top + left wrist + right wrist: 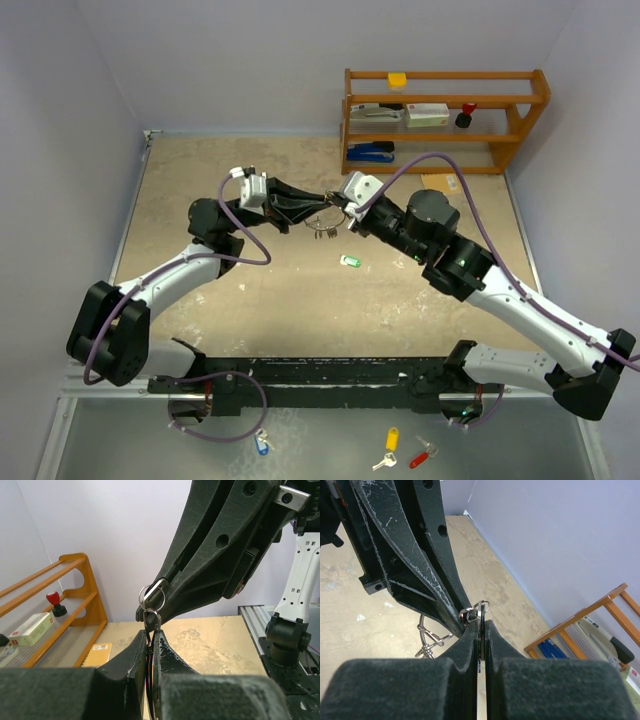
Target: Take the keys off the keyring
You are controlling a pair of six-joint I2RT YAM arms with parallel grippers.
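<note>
The left claw (pixel 151 630) and right claw (pixel 481 622) meet tip to tip, each pinched tight on the keyring (pixel 151 596) between them, silver keys (pixel 427 641) dangling beneath, a green-headed key (pixel 349 261) on the tabletop (pixel 300 300) nearer the right claw.

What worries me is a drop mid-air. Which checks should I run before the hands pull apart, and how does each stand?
1. Left hand shut on metal at the top of the keyring: ok.
2. Right hand shut on the same spot, tips meeting the left's: ok.
3. Whether either hand pinches a key rather than the wire: cannot tell.
4. Ring emptied: not ok, silver keys hang from it.
5. Green key off the ring, lying on the table: ok.
</note>
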